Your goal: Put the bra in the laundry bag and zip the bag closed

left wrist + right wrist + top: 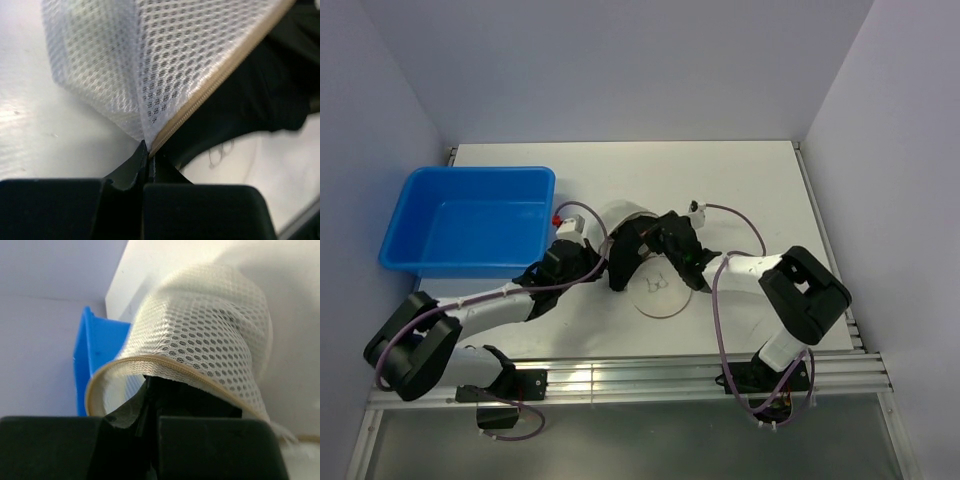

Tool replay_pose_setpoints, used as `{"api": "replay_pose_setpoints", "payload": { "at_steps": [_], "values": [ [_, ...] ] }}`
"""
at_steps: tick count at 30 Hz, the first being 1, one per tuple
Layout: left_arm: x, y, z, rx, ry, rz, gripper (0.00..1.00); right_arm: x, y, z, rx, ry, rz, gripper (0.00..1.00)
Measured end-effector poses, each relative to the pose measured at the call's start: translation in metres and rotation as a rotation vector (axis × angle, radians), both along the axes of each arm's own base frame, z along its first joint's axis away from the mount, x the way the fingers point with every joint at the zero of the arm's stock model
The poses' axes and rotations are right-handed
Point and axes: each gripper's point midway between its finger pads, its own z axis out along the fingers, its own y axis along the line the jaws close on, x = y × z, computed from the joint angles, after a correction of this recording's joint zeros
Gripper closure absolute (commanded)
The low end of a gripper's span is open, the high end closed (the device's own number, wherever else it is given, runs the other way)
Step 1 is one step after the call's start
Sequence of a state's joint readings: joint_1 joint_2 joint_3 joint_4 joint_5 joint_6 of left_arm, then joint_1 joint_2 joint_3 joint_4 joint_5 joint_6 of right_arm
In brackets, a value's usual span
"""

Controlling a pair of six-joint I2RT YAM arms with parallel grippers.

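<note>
Grip: left jaws clamped on laundry bag (190,65) rim, right jaws on black cloth | black cloth (260,90) against bag | blue tub (470,225) left

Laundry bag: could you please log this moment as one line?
left end effector: shut on laundry bag rim | right end effector: shut on black bra | bra: visible

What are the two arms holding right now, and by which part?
The right holds the black bra, the left the mesh laundry bag. The left end effector is shut on its tan zipper edge; the right end effector seems to pinch the bra at the bag's opening.
</note>
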State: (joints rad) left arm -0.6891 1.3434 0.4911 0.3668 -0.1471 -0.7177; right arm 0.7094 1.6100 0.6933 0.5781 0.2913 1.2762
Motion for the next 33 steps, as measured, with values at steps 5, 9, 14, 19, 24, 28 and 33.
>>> {"api": "replay_pose_setpoints", "payload": {
  "at_steps": [5, 9, 14, 19, 24, 28, 33],
  "values": [
    [-0.031, -0.015, 0.013, -0.057, 0.034, -0.136, 1.0, 0.017, -0.007, 0.017, 0.01, -0.007, -0.064, 1.0],
    [-0.059, -0.026, 0.016, -0.118, 0.081, -0.239, 1.0, 0.02, -0.013, 0.027, -0.019, -0.023, -0.102, 1.0],
    [-0.078, -0.036, 0.033, -0.199, 0.096, -0.306, 1.0, 0.012, -0.021, 0.013, -0.155, -0.013, -0.131, 1.0],
    [-0.087, -0.039, 0.058, -0.286, 0.09, -0.312, 1.0, 0.008, -0.017, 0.017, -0.287, -0.052, -0.107, 0.88],
    [-0.087, -0.037, 0.09, -0.386, 0.053, -0.273, 1.0, -0.001, -0.018, 0.021, -0.447, -0.072, -0.002, 0.4],
    [-0.084, -0.035, 0.095, -0.418, 0.057, -0.231, 1.0, -0.012, -0.011, 0.049, -0.556, -0.1, 0.148, 0.18],
    [-0.081, -0.036, 0.093, -0.44, 0.076, -0.206, 1.0, -0.033, 0.006, 0.112, -0.593, -0.209, 0.369, 0.03]
  ]
}}
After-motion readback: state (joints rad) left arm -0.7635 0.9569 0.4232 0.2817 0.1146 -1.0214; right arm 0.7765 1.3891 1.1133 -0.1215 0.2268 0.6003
